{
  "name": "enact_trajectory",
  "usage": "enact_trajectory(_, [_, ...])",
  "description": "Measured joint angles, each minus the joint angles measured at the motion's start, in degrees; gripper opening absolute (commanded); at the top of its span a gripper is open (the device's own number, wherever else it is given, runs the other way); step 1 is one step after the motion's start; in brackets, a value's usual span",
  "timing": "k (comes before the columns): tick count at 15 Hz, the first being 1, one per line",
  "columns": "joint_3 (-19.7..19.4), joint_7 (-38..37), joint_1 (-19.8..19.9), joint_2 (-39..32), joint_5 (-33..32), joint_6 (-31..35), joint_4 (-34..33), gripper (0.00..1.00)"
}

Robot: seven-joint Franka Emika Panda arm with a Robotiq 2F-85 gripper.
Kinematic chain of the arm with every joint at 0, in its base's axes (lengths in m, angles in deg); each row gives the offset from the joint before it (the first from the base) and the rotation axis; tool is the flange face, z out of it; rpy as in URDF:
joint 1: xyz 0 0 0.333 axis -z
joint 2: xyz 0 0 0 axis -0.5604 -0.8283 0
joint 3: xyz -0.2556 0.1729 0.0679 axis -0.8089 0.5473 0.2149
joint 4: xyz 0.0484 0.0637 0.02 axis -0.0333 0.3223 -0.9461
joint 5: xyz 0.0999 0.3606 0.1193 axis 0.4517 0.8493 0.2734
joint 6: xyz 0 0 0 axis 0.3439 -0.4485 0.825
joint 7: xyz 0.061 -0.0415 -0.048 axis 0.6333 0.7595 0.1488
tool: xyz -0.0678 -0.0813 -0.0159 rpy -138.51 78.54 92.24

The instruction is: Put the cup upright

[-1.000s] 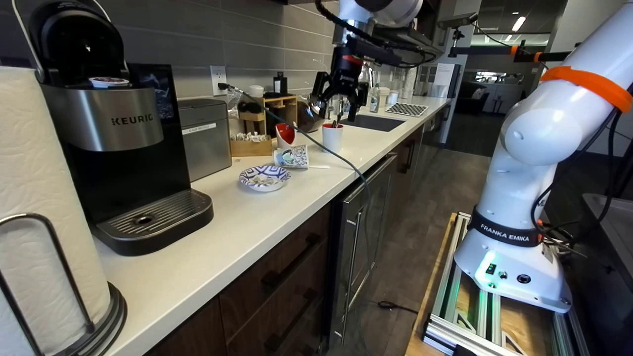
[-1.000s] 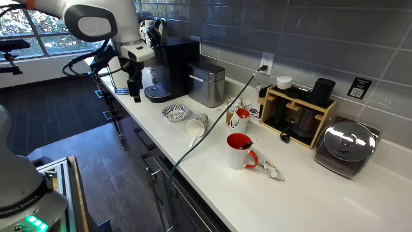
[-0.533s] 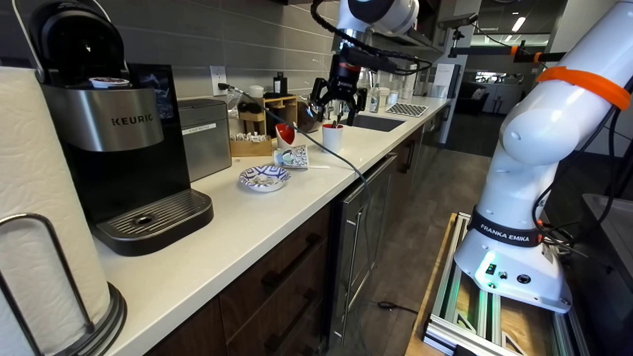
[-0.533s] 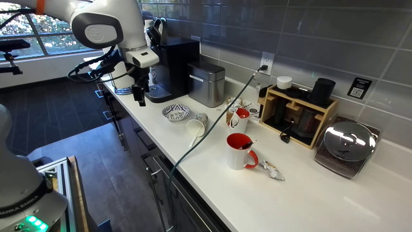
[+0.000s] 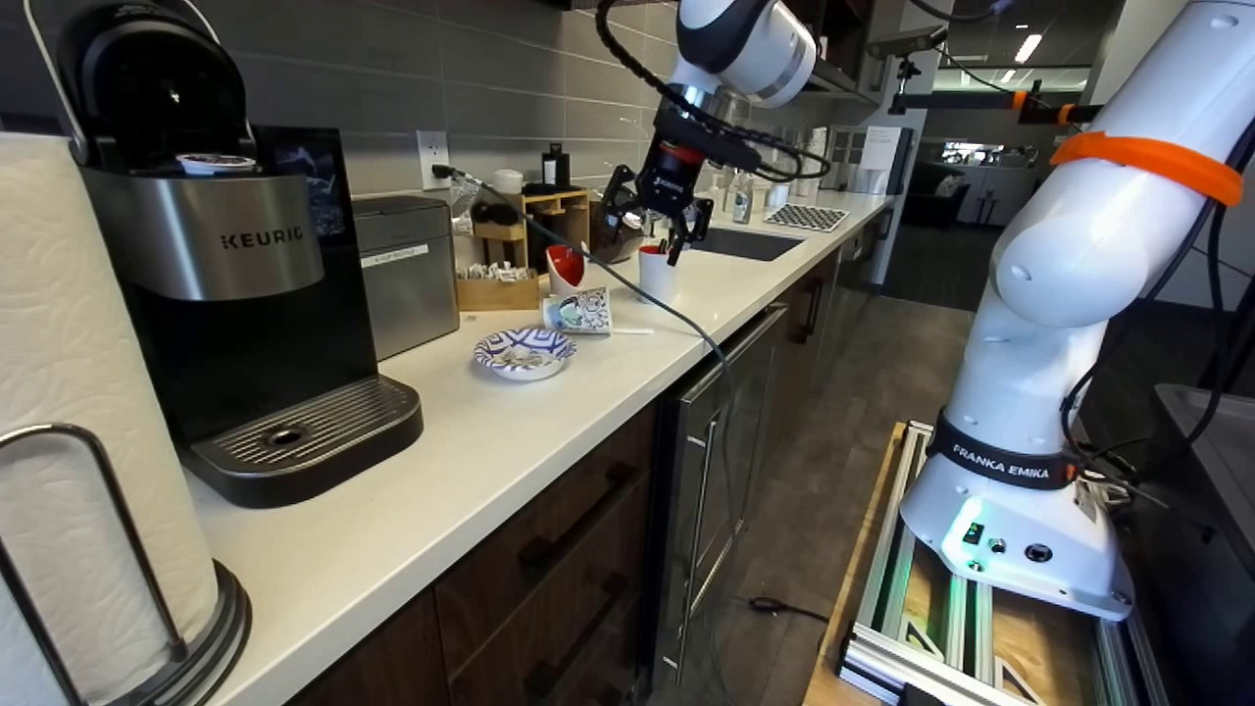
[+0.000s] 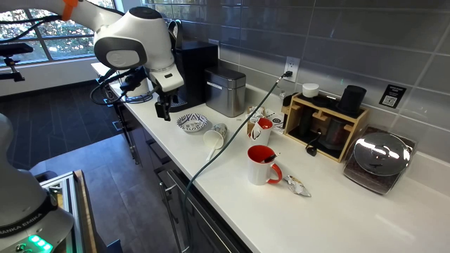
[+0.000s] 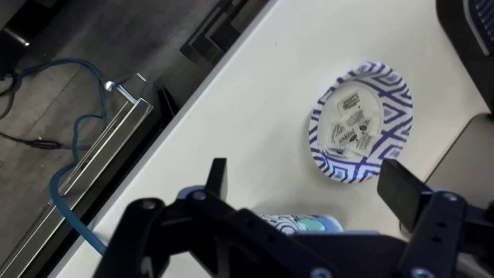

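You hold the black two-fingered gripper (image 7: 303,177) spread above the white countertop (image 6: 316,225), presumably to straddle the printed whitish cylindrical cup (image 6: 217,134), lying sideways beside the round blue-and-white patterned dish (image 7: 397,112).

Glossy dark-grey rectangular wall tiles (image 6: 365,38) are running behind a long, smooth white countertop (image 6: 316,225). Dark-brown wood-look drawers (image 5: 490,588) are sitting below it, a dark, metal-edged under-counter unit (image 5: 753,422) standing just beside them. Grey-brown floor (image 5: 882,373) is stretching alongside. In an exterior view, a wide dark-framed window (image 6: 59,37) is showing bright foliage (image 6: 70,48) above a low pale wall (image 6: 45,72). White rectangular wall outlet (image 6: 291,66) is sitting on the tiles. In an exterior view, a white ceiling light strip (image 5: 1028,47) is glowing in the far area.
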Motion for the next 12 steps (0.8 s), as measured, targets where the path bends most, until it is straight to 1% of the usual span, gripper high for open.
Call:
enact_trajectory(2, [-1.0, 0.0, -0.1, -3.0, 4.2, 6.9, 0.4, 1.00])
enact_trajectory(5, [-1.4, 0.9, -0.9, -6.0, 10.3, 19.9, 1.9, 1.00])
enact_trajectory(8, [-1.2, 3.5, -2.7, -7.0, 13.8, 32.2, 4.5, 1.00])
enact_trajectory(10, [-1.2, 5.7, -3.8, -7.2, 15.0, 36.9, 6.5, 1.00])
enact_trajectory(12, [-1.1, 6.4, -4.0, -7.5, 15.0, 37.6, 7.9, 1.00])
